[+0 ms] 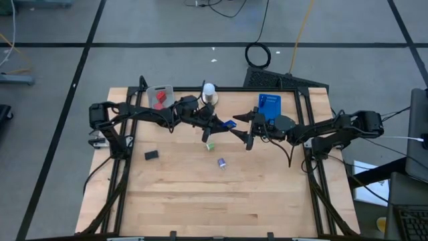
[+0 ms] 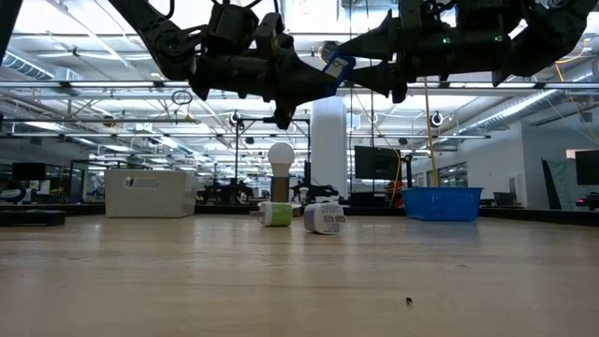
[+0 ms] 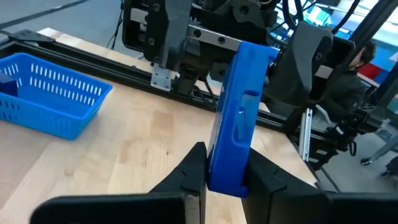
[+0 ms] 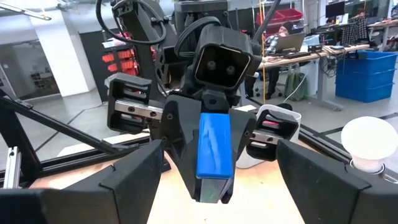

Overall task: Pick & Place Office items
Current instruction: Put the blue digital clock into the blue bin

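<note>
Blue block sits mid-frame from above, clamped in my left gripper; my right gripper waits spread just right. Low view: block top centre. Left wrist: fingers pinch it centrally.
</note>
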